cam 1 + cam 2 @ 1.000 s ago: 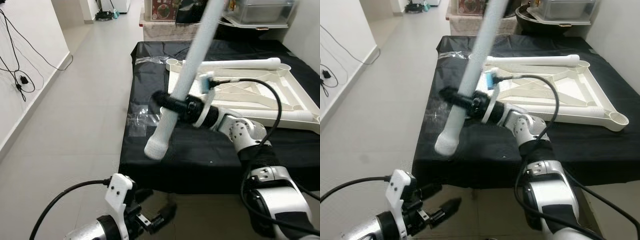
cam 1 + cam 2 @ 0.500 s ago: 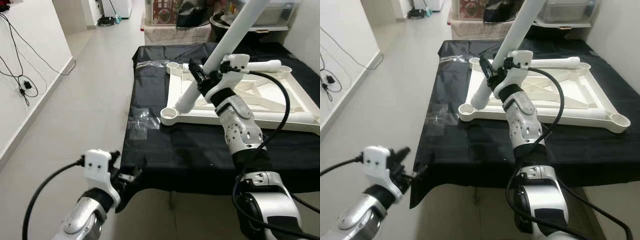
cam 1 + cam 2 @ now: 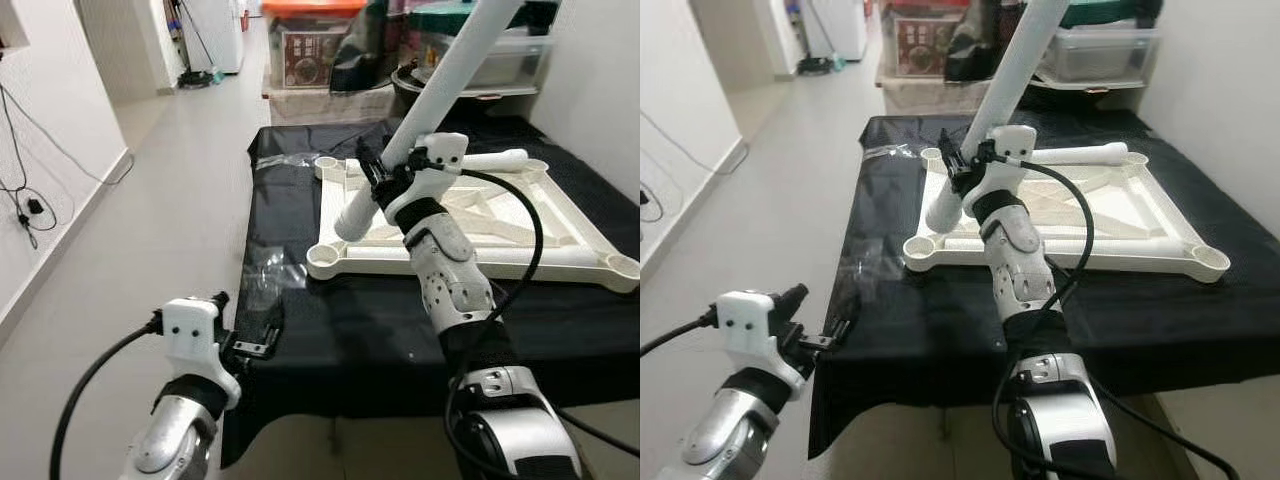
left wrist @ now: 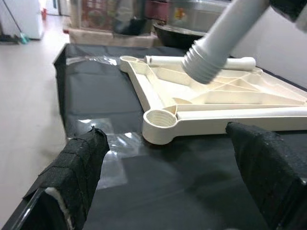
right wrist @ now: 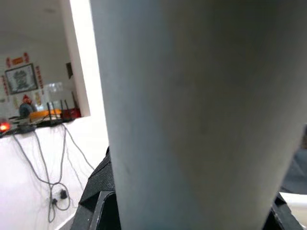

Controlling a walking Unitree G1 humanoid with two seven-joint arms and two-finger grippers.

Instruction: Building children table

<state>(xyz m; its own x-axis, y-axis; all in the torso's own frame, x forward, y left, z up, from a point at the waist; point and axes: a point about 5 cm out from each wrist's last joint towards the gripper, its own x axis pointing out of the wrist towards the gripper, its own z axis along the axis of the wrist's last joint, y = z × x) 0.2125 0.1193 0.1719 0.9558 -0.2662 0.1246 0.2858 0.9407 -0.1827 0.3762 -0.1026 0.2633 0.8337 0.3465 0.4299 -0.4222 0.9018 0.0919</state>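
Leg [image 3: 440, 95] tilted, threaded end above the tabletop [image 3: 560, 262], near its front-left socket [image 4: 159, 119]. My right fingers [image 3: 385, 180] are clenched around the leg. Tabletop lies upside down on the black surface [image 3: 330, 330]. My left fingers [image 4: 76, 167] spread wide, released, at the surface's near edge.

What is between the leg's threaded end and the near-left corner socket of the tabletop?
Nothing visible. The table leg, held by the right gripper, hangs tilted over the tabletop, its threaded end above the open corner socket.

Black cloth [image 3: 330, 330], clear plastic bag [image 3: 262, 284]
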